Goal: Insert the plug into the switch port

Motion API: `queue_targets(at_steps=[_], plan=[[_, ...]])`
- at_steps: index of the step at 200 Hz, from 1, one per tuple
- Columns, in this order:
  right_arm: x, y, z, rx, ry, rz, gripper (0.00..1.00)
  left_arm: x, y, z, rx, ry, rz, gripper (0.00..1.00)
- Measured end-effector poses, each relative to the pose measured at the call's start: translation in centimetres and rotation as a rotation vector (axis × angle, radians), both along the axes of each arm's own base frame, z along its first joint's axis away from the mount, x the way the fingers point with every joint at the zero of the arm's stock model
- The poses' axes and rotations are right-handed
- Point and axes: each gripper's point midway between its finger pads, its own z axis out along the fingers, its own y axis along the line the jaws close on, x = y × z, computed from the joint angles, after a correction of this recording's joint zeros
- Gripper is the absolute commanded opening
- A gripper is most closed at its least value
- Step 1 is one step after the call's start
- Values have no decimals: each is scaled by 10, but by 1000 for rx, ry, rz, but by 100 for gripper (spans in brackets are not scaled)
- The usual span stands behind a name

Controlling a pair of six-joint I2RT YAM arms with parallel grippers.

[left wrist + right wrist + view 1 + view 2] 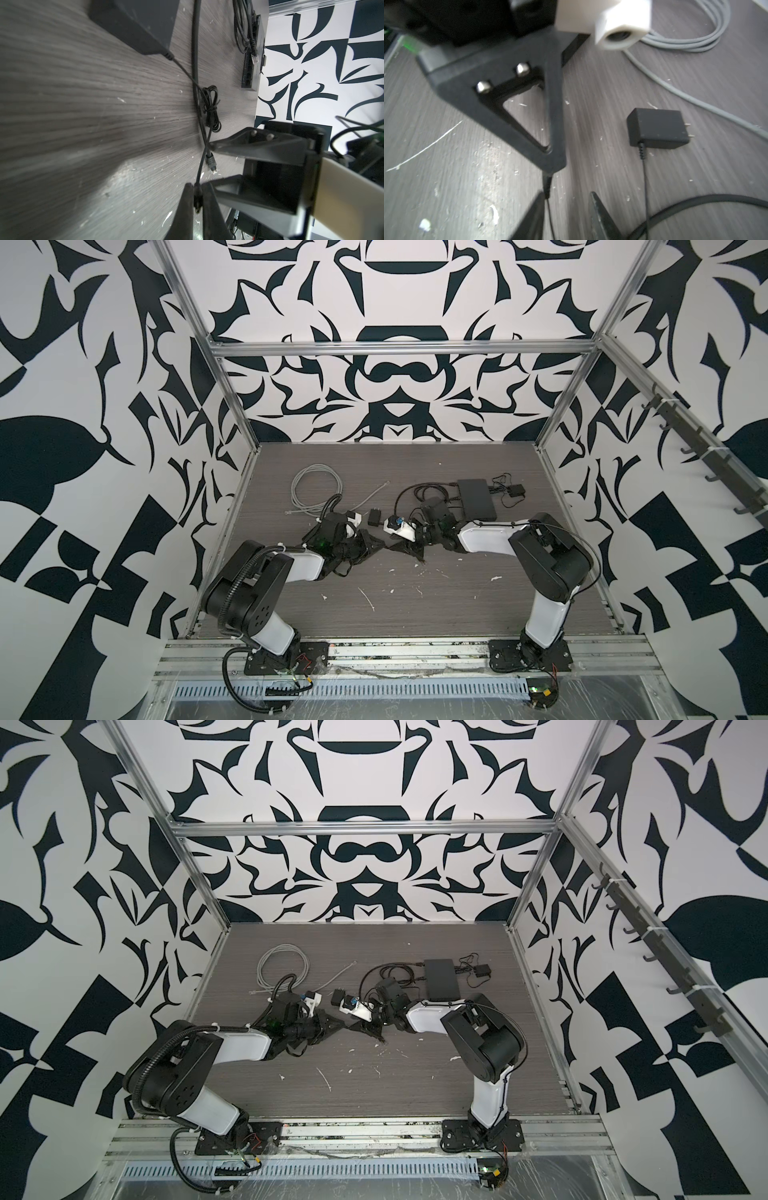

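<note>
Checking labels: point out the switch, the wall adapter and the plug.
switch (pixel 478 499), in a top view, its top face.
wall adapter (pixel 656 126), right wrist view, middle of its body.
plug (pixel 197 199), left wrist view, its dark barrel.

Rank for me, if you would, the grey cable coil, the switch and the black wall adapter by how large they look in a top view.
1. grey cable coil: widest outline, though mostly hollow.
2. switch: close behind, and solid.
3. black wall adapter: clearly smallest.
</note>
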Motion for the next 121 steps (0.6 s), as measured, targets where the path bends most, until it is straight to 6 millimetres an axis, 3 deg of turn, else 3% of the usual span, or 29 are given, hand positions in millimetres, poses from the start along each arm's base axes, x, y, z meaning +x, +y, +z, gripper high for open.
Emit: queue_targets(at_steps=[55, 121], plan=[[-10, -1, -5, 20, 28, 13, 39, 6, -1, 9, -8, -29, -1, 6], [-5, 9, 10, 95, -13, 11, 32, 3, 0, 11, -1, -31, -8, 6]])
